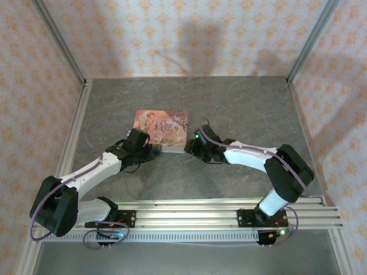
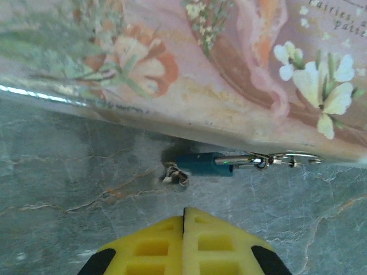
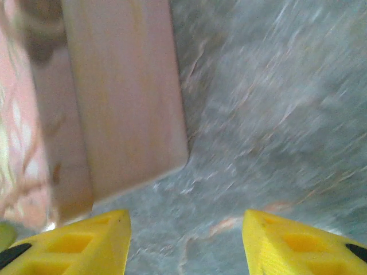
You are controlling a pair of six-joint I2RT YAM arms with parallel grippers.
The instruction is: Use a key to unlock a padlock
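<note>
In the left wrist view the small dark bluish padlock point(image 2: 203, 163) lies on the grey table against the front wall of the pink picture-printed box point(image 2: 172, 74). Its silvery shackle point(image 2: 239, 161) points right and is hooked into the box's clasp point(image 2: 287, 158). The tiny pale metallic key point(image 2: 175, 175) lies at the padlock's left end; I cannot tell whether it is in the keyhole. My left gripper point(image 2: 184, 213) is shut with nothing in it, a short way in front of the key. My right gripper point(image 3: 186, 229) is open and empty near the box's corner point(image 3: 126, 86).
The pink box point(image 1: 161, 129) sits mid-table with the left gripper point(image 1: 149, 152) at its front left and the right gripper point(image 1: 193, 147) at its front right. Patterned walls and metal posts point(image 1: 77, 69) enclose the grey table point(image 1: 252, 109). The right wrist view is blurred.
</note>
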